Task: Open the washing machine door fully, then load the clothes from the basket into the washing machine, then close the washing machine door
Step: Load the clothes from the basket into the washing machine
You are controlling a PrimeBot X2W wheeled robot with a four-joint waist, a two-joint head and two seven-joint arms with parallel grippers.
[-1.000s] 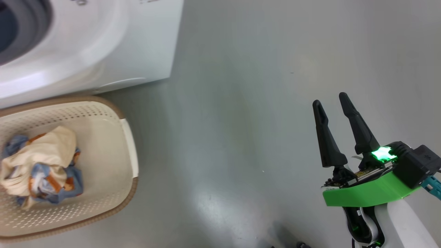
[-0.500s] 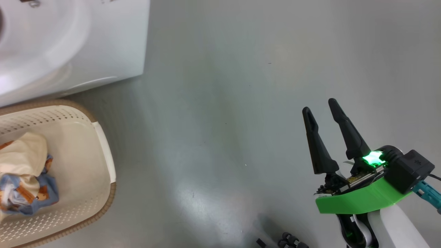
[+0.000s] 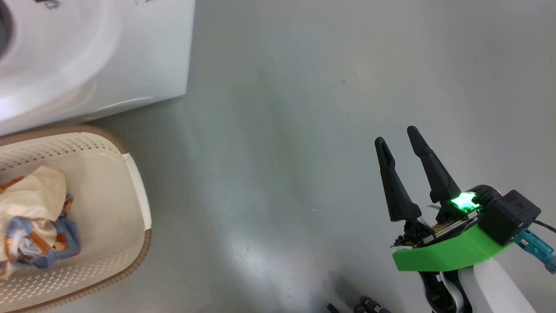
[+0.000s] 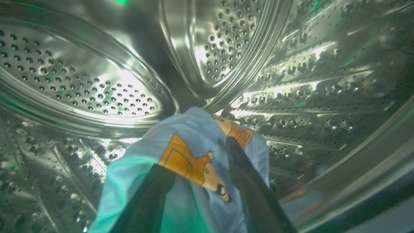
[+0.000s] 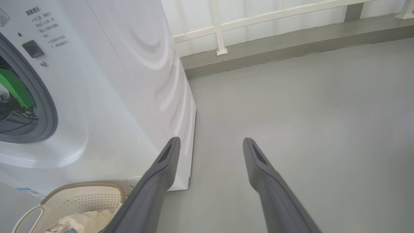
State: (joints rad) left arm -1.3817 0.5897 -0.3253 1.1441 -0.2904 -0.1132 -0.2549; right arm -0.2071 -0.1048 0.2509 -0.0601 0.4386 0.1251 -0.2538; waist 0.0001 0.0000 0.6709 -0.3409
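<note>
Loading: left gripper (image 4: 197,155), fingers parted around bear-print cloth (image 4: 190,124), is inside the drum (image 4: 97,81). The right gripper (image 3: 396,134) is spread, empty. Next: withdraw, then fetch the clothes (image 3: 30,204) from the basket (image 3: 143,248).

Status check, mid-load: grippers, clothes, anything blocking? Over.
Left gripper in the drum, fingers apart, bear-print cloth between them, grip unclear. Right gripper open, empty, over floor. More clothes in the basket. Nothing seen blocking.

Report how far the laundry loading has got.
Done: the washing machine opening is uncovered, so the door is open. In hand: the left gripper, jaws parted, is inside the drum with a blue bear-print cloth between them. Left: the clothes lying in the basket, then closing the door. The right gripper is open and empty.
</note>
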